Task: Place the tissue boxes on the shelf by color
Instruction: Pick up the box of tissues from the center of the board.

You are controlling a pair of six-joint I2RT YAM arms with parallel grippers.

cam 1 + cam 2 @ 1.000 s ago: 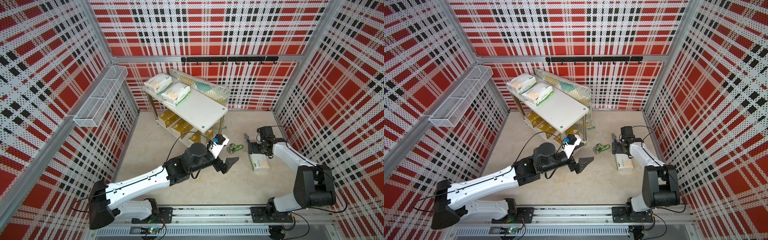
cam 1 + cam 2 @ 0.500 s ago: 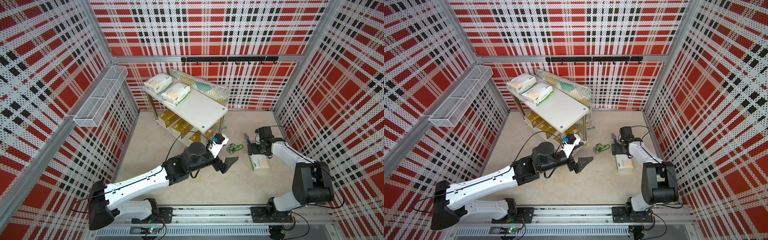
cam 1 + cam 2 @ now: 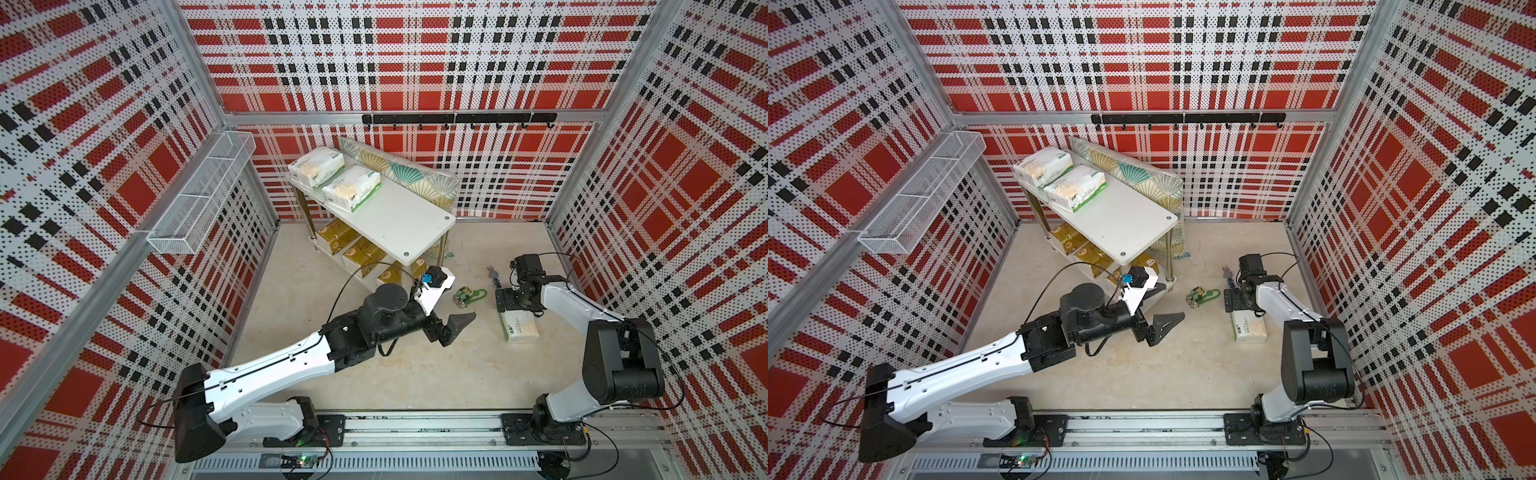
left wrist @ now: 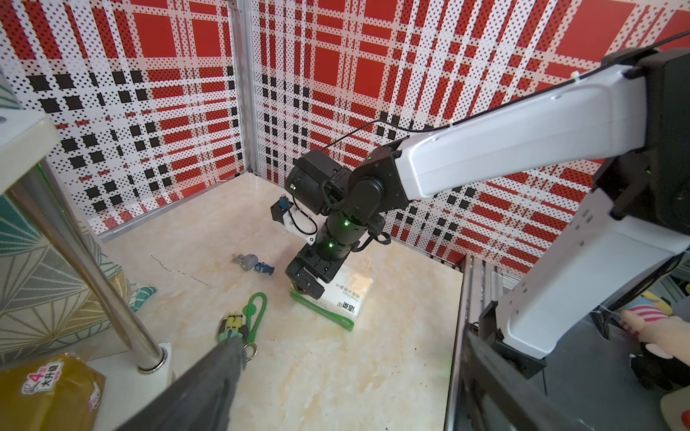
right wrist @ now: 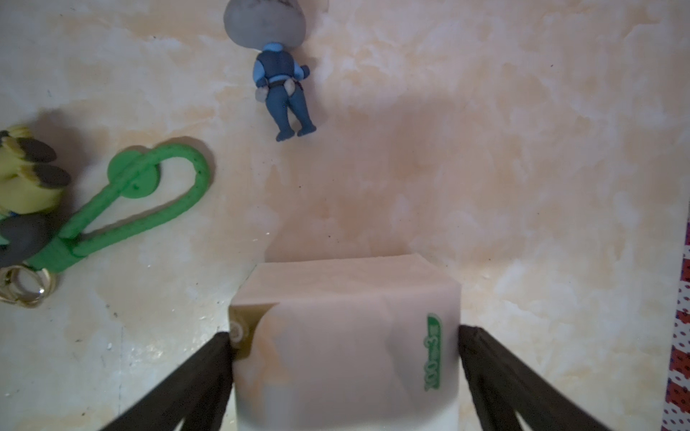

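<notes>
We are poising our right gripper (image 5: 345, 332) over the one white tissue pack (image 5: 336, 291) that is lying flat on the floor (image 5: 522, 149). The pack is sitting squarely between the spread jaws. In the right wrist view one dark fingertip (image 5: 224, 339) is meeting the pack's beige-patched corner, the other is standing right at the opposite edge beside the green print, and the pack's short end is reaching out past both tips. The jaws are released and set wide, and the pack is showing no dent and no lift; whether the tips are pressing it or only brushing it we cannot tell. In both top views the right gripper (image 3: 509, 301) is covering the far end of the pack (image 3: 521, 330), while the rest of the pack is stretching back toward our base. We are hanging our left gripper (image 3: 1163, 307) released and empty above the floor, just off the near end of the shelf (image 3: 399, 220) and well apart from that pack, with a green keychain (image 3: 469, 296) lying between the two grippers. A blue figure (image 3: 494, 276) is lying just beyond the right gripper. On the shelf's upper board the far white pack (image 3: 318, 166) and the near white pack (image 3: 352, 187) are sitting side by side at the far end. The gold packs (image 3: 361, 253) are lining the lower board, partly hidden under the upper one. A fan-patterned cushion (image 3: 399, 174) is leaning behind the shelf.
</notes>
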